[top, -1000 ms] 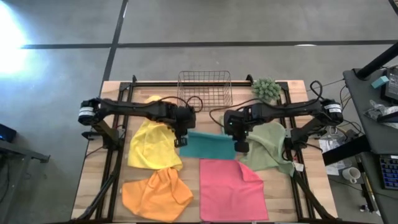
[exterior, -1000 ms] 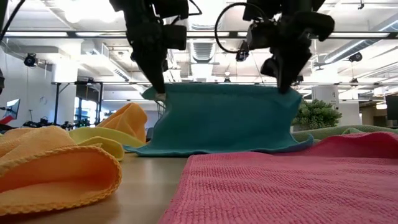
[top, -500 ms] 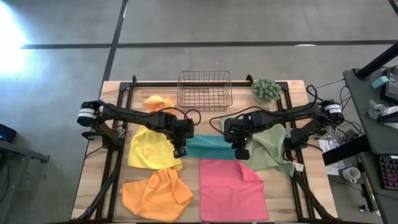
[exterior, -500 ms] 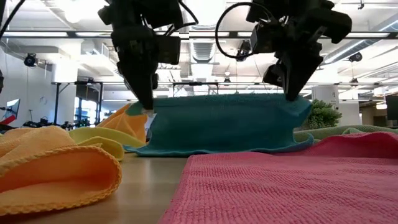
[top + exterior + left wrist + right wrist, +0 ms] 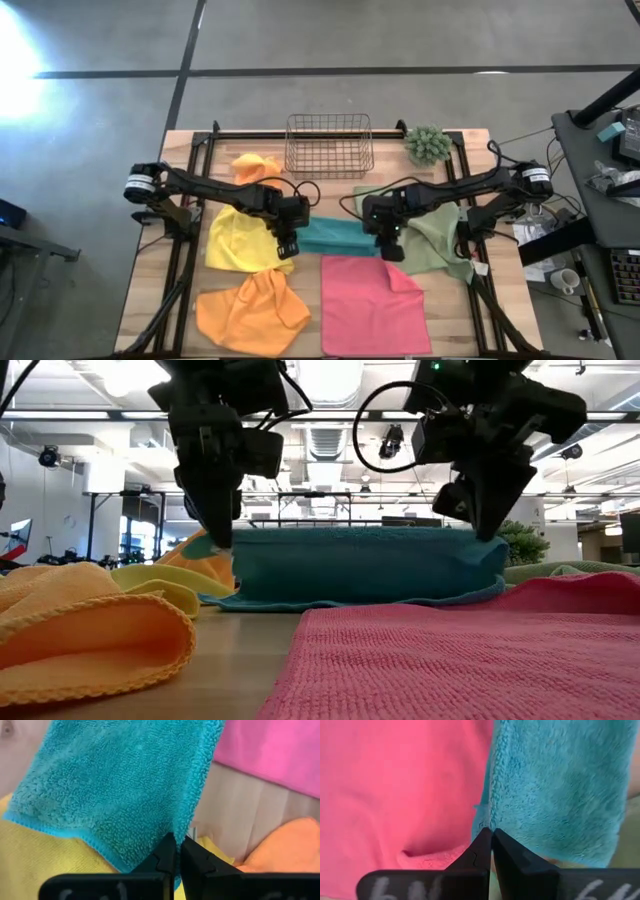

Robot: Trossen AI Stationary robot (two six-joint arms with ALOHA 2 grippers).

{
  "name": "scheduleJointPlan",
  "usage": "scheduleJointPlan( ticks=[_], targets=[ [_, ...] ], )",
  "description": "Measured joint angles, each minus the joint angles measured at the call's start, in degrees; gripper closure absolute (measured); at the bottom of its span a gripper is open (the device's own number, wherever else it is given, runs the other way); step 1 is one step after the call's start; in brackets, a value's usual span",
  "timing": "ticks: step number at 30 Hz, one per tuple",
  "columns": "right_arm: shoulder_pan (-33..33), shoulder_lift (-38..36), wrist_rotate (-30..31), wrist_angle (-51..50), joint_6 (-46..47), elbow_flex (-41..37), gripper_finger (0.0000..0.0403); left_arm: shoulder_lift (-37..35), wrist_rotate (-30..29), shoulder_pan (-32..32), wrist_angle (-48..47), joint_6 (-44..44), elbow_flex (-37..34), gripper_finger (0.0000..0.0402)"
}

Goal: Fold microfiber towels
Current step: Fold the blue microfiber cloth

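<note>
Two pincers, left pincer and right pincer, each pinch a teal towel corner.

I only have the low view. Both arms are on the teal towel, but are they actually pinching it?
Observer: Yes. The left gripper is shut on the teal towel at an edge.
Operator: And the right?
Observer: The right gripper is shut on the towel's edge too, next to the pink towel.
Operator: What's beyond the teal towel?
Observer: A wire basket at the table's far edge.
</note>
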Motion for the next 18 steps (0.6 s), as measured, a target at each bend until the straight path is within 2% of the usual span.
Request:
scheduleJointPlan(
  ticks=[7,14,18],
  targets=[
    [0.0,0.33,0.26,-0.11,0.48,-0.71,0.0394,0.0,0.56,0.04,7.48,-1.48,-2.41,0.0401],
    [0.0,0.33,0.41,0.99,1.55,-0.68,0.0394,0.02,0.61,0.04,8.9,-1.6,-3.41,0.0401],
    [0.0,0.33,-0.45,1.88,3.28,-0.68,0.0379,0.02,1.84,0.04,9.29,-1.54,-3.32,0.0376]
  ],
)
